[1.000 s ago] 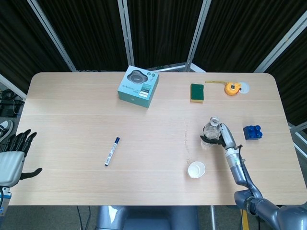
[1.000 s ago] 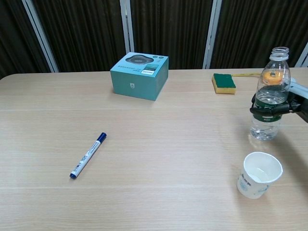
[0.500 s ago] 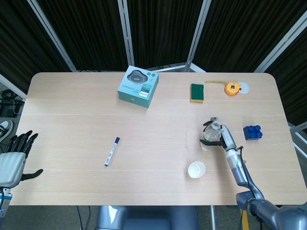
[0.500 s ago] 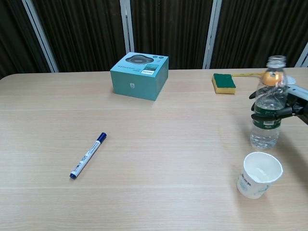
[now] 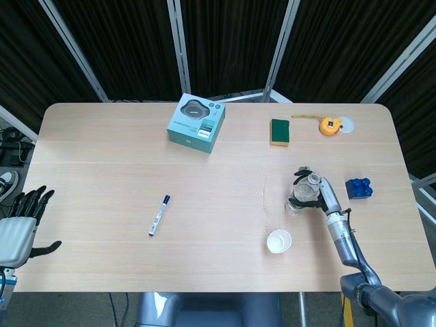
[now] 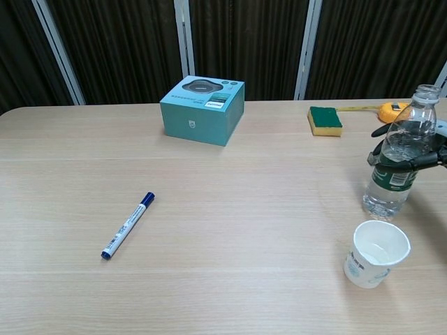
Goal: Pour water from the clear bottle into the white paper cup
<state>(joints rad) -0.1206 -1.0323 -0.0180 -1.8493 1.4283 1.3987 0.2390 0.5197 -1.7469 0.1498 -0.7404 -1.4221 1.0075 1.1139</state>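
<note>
- Clear bottle point(image 6: 399, 162): uncapped and tilted, its neck leaning toward 1 o'clock in the chest view while its base rests on the table point(image 5: 102, 170). It is about half full of water, and a green label band wraps the middle.
- Right hand point(image 5: 315, 194): dark fingers point(image 6: 385, 158) wrap around the bottle's upper body, gripping it; the grey forearm runs off toward 5 o'clock in the head view.
- White paper cup point(image 6: 374, 253): stands upright on the table near the bottle, at about 7 o'clock from it, apart from both bottle and hand. Whether it holds any water cannot be told.
- Left hand point(image 5: 20, 228): sits off the table's edge at the far 8 o'clock side of the head view, fingers spread apart and holding nothing.
- Blue marker point(image 6: 128, 225): lies flat on the table well apart from the cup, its cap end pointing toward 1 o'clock.
- Teal box point(image 6: 202, 109): rests toward the far side of the table, at about 12 o'clock from the marker.
- Green-and-yellow sponge point(image 6: 325, 120): lies at 3 o'clock from the box.
- Yellow tape measure point(image 5: 330, 125): lies at 3 o'clock from the sponge, with a small white disc point(image 5: 347, 125) just beside it.
- Blue toy brick point(image 5: 358, 187): sits at 3 o'clock from the bottle, near the right hand.
</note>
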